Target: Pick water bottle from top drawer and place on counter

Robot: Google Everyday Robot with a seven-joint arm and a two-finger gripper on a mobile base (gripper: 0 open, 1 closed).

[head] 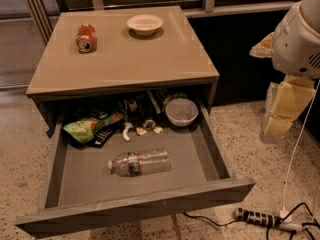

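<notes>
The water bottle [140, 163] lies on its side on the grey floor of the top drawer [135, 211], low in the frame's middle, white cap pointing left. The drawer stands pulled open. Toward its back sit a green snack bag [90, 128] at the left and a grey bowl [181, 112] at the right. Above, the counter [125, 64] carries an orange-red soda can [85, 38] at upper left and a white dish [144, 24] beside it. The gripper [272, 126] hangs at the right edge of the frame, well apart from the drawer, holding nothing; it is fully open.
</notes>
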